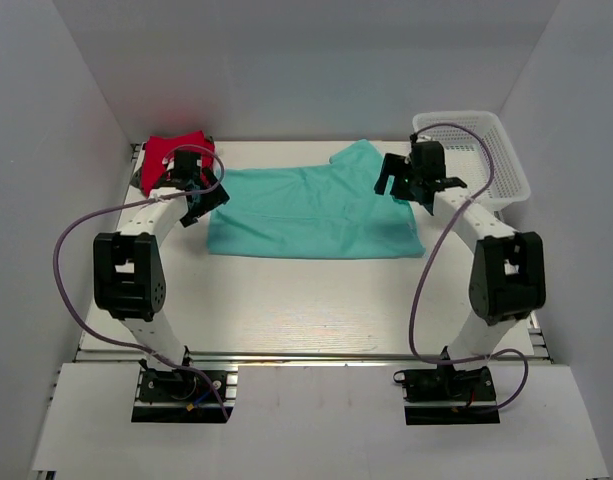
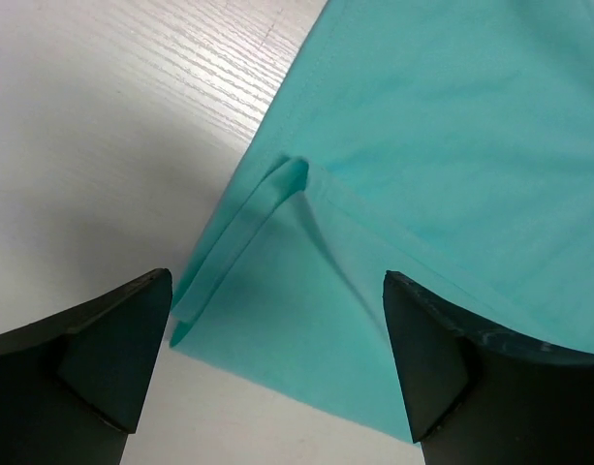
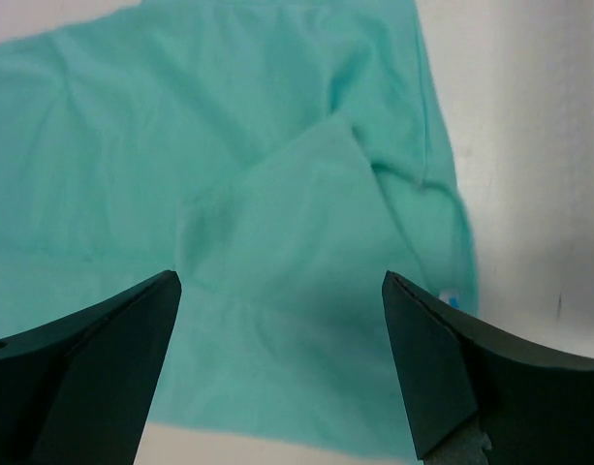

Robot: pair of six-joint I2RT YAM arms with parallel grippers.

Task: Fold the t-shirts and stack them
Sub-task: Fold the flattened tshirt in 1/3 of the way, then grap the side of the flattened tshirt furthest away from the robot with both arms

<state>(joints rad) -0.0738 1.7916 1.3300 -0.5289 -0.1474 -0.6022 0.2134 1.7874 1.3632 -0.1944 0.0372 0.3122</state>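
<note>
The teal t-shirt [image 1: 311,210] lies spread flat on the table between the arms, one sleeve pointing to the back. The red t-shirt [image 1: 166,152] lies folded at the back left corner. My left gripper [image 1: 201,200] hovers open over the teal shirt's left edge; the left wrist view shows a folded corner of the teal shirt [image 2: 306,291] between the fingers. My right gripper [image 1: 406,185] hovers open over the shirt's right edge; the right wrist view shows teal cloth [image 3: 297,281] with a folded flap below the jaws. Neither holds anything.
A white mesh basket [image 1: 496,150] stands at the back right, just beyond the right gripper. White walls enclose the table on three sides. Bare wood-grain tabletop [image 1: 306,300] lies in front of the teal shirt.
</note>
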